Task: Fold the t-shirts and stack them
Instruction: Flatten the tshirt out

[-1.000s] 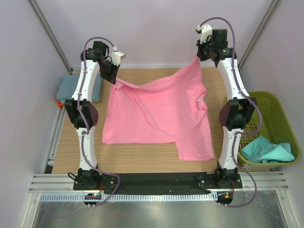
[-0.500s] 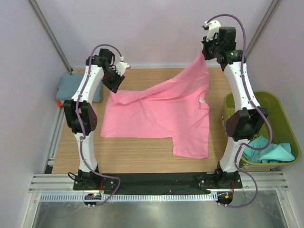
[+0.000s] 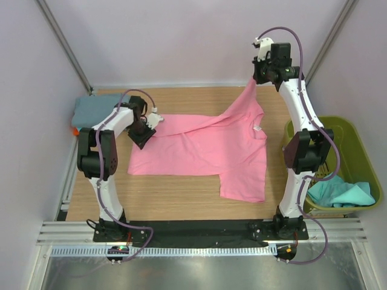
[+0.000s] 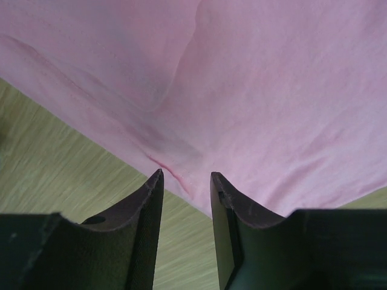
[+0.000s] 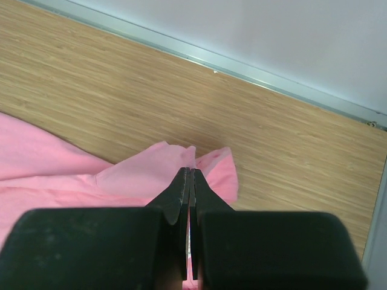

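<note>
Up high, the right gripper (image 5: 189, 175) pinched a corner of the pink t-shirt (image 3: 199, 148). Most of it lay flat on the table (image 3: 181, 199). The left gripper (image 4: 186, 181) sat low at its edge, jaws apart.

A light wooden bench (image 3: 181, 196) with straight grain fills the middle. Off its right edge stands an olive-green plastic basket (image 3: 347, 142), rectangular with rounded corners. A black plate (image 3: 199, 228) runs along the near edge, and a ribbed metal rail (image 3: 199, 250) lies just in front of it. Pale lilac walls (image 3: 181, 42) rise behind the far edge, with slanting metal posts (image 3: 65, 45) at the far corners.
</note>
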### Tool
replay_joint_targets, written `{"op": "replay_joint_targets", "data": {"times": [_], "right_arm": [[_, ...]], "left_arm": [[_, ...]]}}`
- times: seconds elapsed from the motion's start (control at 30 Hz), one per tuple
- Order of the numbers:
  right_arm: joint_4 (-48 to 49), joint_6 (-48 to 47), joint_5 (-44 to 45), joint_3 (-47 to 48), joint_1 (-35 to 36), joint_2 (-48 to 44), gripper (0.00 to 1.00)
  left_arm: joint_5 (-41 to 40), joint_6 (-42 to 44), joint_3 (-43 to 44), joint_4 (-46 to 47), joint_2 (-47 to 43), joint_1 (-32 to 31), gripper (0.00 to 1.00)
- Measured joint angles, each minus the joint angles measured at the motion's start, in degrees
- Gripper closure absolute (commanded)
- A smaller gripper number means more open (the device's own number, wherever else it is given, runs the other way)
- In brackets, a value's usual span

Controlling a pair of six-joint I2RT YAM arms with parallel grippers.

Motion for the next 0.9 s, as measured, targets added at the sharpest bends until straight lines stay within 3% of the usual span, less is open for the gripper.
{"op": "replay_joint_targets", "data": {"times": [0.4, 0.9], "right_arm": [[0.0, -0.09, 0.04, -2.51, 0.35, 0.07, 0.99], [0.02, -0.5, 0.28, -3.54, 0.39, -0.13, 0.99]], "left_arm": [[-3.04, 2.36, -2.12, 12.94, -2.64, -0.96, 0.62], [-3.43, 1.92, -2.14, 13.88, -3.82, -6.12, 0.64]]}}
